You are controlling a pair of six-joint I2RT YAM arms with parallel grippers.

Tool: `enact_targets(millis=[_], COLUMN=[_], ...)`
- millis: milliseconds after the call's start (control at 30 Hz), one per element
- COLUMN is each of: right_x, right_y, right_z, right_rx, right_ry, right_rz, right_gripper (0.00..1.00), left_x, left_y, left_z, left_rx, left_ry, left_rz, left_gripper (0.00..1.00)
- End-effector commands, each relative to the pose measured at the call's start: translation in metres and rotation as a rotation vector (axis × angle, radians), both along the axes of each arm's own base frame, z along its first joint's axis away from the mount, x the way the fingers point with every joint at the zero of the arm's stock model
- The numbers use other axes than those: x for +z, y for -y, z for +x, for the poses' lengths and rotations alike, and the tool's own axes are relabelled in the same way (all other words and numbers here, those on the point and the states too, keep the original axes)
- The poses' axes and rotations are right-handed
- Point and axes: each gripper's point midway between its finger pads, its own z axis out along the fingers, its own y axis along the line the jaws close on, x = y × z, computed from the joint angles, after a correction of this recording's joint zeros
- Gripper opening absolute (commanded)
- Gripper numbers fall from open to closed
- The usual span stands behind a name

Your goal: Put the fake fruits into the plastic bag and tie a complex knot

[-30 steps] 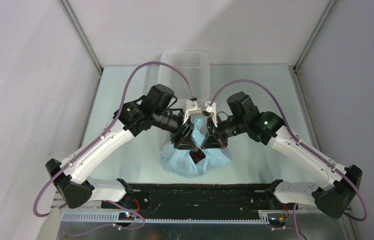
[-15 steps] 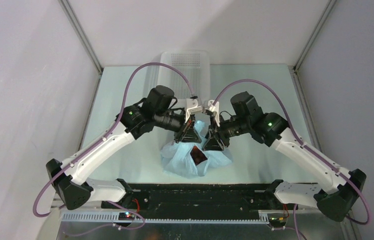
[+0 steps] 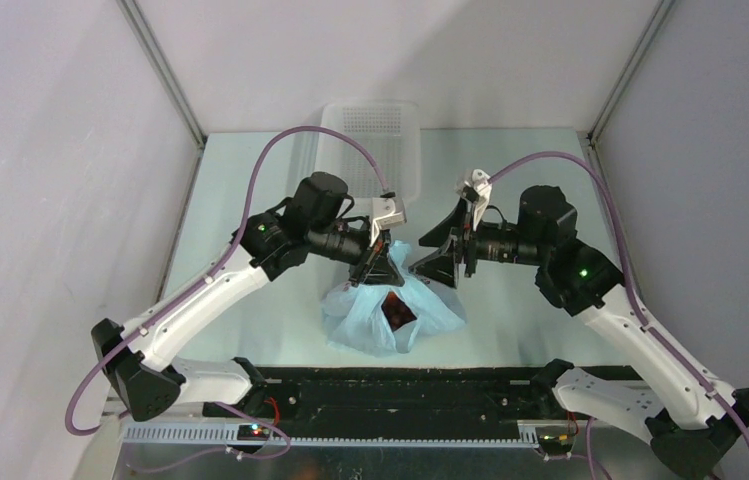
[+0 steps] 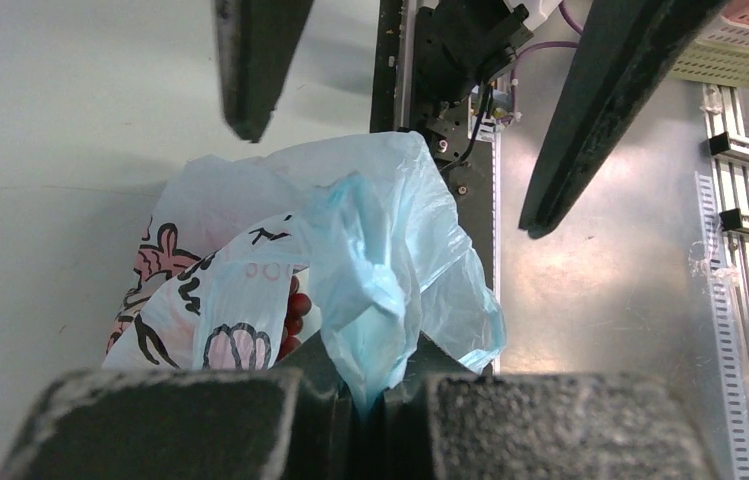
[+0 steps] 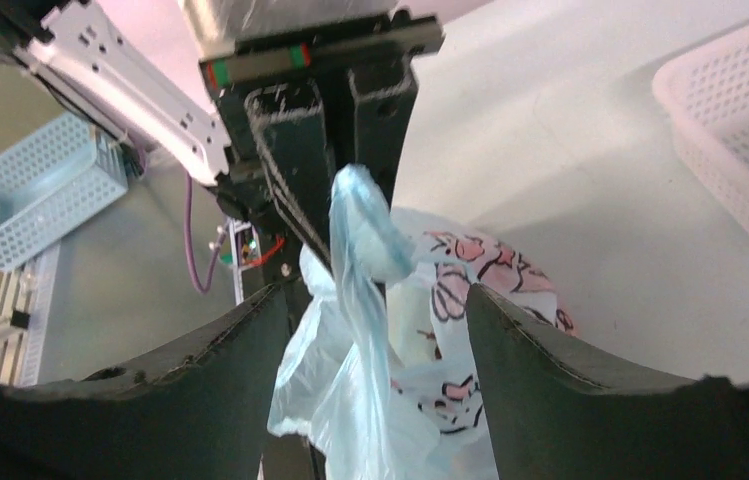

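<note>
At table (image 3: 550, 190) centre: bag (image 3: 365, 328), fruit (image 3: 397, 311) inside. Left gripper (image 3: 378, 268) clamped on twisted tail (image 4: 365, 270); tail runs up from bag into its jaws. Right gripper (image 3: 447, 262) wide open, empty, just right of tail, facing it.

On my pale tabletop (image 3: 520, 180) the light-blue plastic bag (image 3: 360, 325) sits near the front edge, about mid-width. A white perforated basket (image 3: 370, 135) rests at the far edge, slightly left, well apart from the bag.
</note>
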Motion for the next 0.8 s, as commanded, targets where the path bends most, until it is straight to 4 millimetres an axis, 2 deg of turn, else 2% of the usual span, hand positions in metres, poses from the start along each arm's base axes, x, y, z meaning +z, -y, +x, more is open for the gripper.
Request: enact_targets(millis=[0, 133, 267, 300, 333, 367, 400, 467, 633, 767], right_x=[0.031, 0.031, 0.030, 0.031, 0.029, 0.029, 0.027, 0.026, 0.024, 0.016], right_y=[-0.014, -0.028, -0.039, -0.041, -0.043, -0.044, -0.044, -0.042, -0.027, -0.017], right_z=[0.014, 0.015, 0.013, 0.011, 0.011, 0.011, 0.011, 0.012, 0.016, 0.019], right_rx=[-0.043, -0.004, 0.047, 0.061, 0.068, 0.071, 0.070, 0.061, 0.000, -0.034], right_ry=[-0.008, -0.023, -0.042, -0.044, -0.050, -0.052, -0.053, -0.050, -0.035, -0.044], right_rz=[0.143, 0.163, 0.175, 0.181, 0.181, 0.179, 0.175, 0.167, 0.167, 0.147], right_gripper=[0.70, 0.64, 0.52, 0.45, 0.31, 0.24, 0.10, 0.00, 0.00, 0.00], left_x=[0.014, 0.014, 0.013, 0.013, 0.012, 0.012, 0.011, 0.010, 0.006, 0.008], left_y=[-0.001, -0.001, -0.001, -0.001, -0.001, -0.002, -0.002, -0.005, -0.015, -0.017], left_z=[-0.010, -0.011, -0.012, -0.012, -0.012, -0.011, -0.010, -0.008, -0.003, -0.003], left_rx=[-0.039, -0.046, -0.048, -0.048, -0.047, -0.041, -0.036, -0.016, 0.023, 0.030], left_ry=[0.029, 0.026, 0.024, 0.025, 0.025, 0.026, 0.030, 0.043, 0.079, 0.083], left_rz=[-0.052, -0.054, -0.052, -0.052, -0.050, -0.047, -0.045, -0.032, 0.008, -0.003], left_gripper=[0.09, 0.10, 0.10, 0.10, 0.10, 0.10, 0.11, 0.14, 0.21, 0.23])
